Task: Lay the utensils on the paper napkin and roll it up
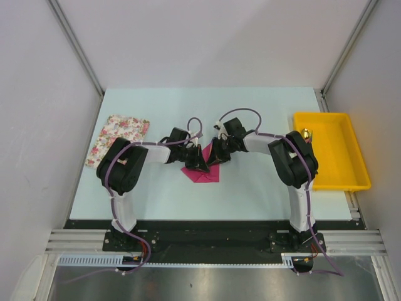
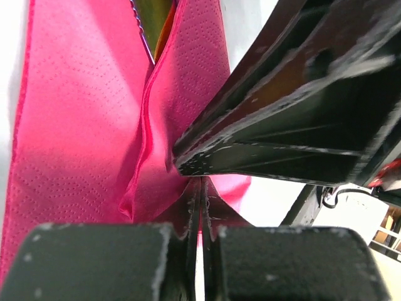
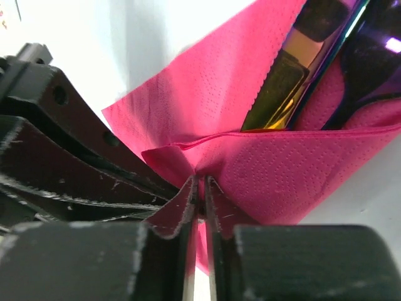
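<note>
The magenta paper napkin (image 1: 203, 172) lies mid-table, folded over the utensils. In the right wrist view a yellow-orange utensil (image 3: 276, 94) and a purple one (image 3: 369, 56) poke out from under the fold of the napkin (image 3: 294, 169). In the left wrist view only a sliver of the utensils (image 2: 155, 28) shows at the top, between layers of the napkin (image 2: 75, 125). My left gripper (image 2: 202, 188) is shut on a pinched edge of the napkin. My right gripper (image 3: 200, 183) is just opening at a fold of it, its pads nearly together. The two grippers (image 1: 197, 164) (image 1: 216, 155) meet tip to tip over the napkin.
A white cloth with a pink floral pattern (image 1: 118, 139) lies at the table's left edge. A yellow tray (image 1: 341, 169) stands at the right edge with a small object (image 1: 306, 133) in its far corner. Grey walls close in the back and both sides.
</note>
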`<state>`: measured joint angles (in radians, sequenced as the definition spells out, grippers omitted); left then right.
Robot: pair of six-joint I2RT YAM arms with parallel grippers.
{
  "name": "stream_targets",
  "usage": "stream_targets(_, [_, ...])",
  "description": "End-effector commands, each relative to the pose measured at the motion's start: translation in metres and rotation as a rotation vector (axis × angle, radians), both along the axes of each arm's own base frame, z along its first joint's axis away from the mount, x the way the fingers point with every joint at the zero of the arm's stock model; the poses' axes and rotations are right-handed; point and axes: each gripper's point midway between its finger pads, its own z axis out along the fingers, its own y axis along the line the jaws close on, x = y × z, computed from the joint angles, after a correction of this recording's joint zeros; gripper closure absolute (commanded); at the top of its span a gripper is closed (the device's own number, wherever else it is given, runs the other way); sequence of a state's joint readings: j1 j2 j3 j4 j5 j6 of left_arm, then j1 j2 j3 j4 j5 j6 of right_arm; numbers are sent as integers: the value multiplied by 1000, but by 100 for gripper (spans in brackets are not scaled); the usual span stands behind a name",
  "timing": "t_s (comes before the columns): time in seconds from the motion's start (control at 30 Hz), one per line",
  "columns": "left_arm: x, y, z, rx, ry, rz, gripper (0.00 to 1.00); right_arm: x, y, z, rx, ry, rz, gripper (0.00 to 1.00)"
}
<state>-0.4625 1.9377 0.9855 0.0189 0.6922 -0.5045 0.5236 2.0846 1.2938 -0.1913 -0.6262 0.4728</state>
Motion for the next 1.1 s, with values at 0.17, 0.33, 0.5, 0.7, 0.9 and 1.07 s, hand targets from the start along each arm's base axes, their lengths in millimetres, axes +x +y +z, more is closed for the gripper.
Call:
stream_targets(0.17, [5,23,-30,149,19,70,100,38,-6,80,47,-171,-75,79])
stream_targets(0.33, [8,21,-26,138,17,76,100,26,-9,60,-16,-152,-56,85])
stream_targets(0.5, [10,18,-24,124,19,74,100,20,-5,45,-43,-142,-44,87])
stream_targets(0.7, [12,16,-23,118,15,76,100,17,-1,19,-86,-129,-36,89])
stream_targets(0.9, [12,18,-21,123,12,80,100,4,-9,-25,-226,-103,-2,94])
stream_targets(1.07, [13,18,-19,109,12,87,97,0,-32,-43,-350,-137,54,95])
